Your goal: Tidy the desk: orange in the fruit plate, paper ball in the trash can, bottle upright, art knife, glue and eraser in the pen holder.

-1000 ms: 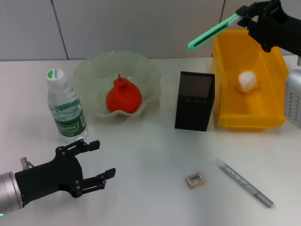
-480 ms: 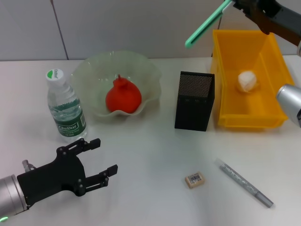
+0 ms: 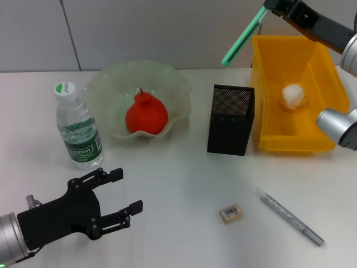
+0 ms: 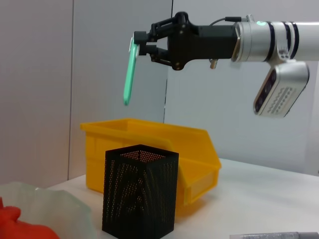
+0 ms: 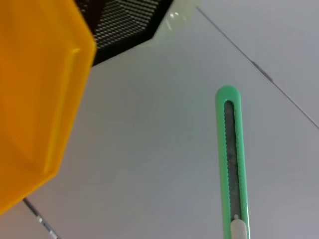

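My right gripper [image 3: 271,8] is shut on the green and white art knife [image 3: 242,38], held high and tilted, tip down, above the black mesh pen holder [image 3: 230,120]. The left wrist view shows the knife [image 4: 129,74] well above the holder [image 4: 139,194]. The paper ball [image 3: 293,95] lies in the trash can. The orange [image 3: 146,114] sits in the fruit plate [image 3: 111,84]. The bottle [image 3: 78,128] stands upright at the left. The eraser [image 3: 231,213] and the glue [image 3: 290,216] lie on the desk in front. My left gripper [image 3: 125,191] is open and empty at the front left.
The white desk meets a pale wall behind the plate and trash can. The right arm's silver wrist camera hangs beside the trash can's right wall. The trash can stands close to the right of the pen holder.
My right gripper has risen and swung the knife to a steeper tilt, tip staying above the holder's left side. My left gripper has crept slightly forward, still open.
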You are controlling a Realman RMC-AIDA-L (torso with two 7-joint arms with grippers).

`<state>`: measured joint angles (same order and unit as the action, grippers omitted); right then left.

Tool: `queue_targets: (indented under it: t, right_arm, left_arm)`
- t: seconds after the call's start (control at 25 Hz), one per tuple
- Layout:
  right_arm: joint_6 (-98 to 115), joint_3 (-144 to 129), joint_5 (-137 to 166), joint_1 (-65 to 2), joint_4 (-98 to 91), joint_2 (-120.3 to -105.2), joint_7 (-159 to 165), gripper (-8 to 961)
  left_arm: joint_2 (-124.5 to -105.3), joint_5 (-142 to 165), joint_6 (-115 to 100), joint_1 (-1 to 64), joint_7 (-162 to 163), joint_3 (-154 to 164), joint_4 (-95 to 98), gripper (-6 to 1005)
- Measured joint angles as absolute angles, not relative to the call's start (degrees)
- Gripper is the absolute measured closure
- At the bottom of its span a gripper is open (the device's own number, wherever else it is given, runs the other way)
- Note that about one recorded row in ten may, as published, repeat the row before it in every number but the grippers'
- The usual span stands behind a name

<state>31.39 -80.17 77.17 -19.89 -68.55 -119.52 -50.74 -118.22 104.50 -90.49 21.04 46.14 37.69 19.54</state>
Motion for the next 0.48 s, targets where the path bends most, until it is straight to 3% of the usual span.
queue_targets:
  t: [0.48]
  right_arm:
    - [29.2,-83.9,76.9,-19.0,-67.8,-119.67,-62.7,770]
  left_arm:
    - [-118.25,104.5,-90.6,21.1,45.9,37.8,19.8,187]
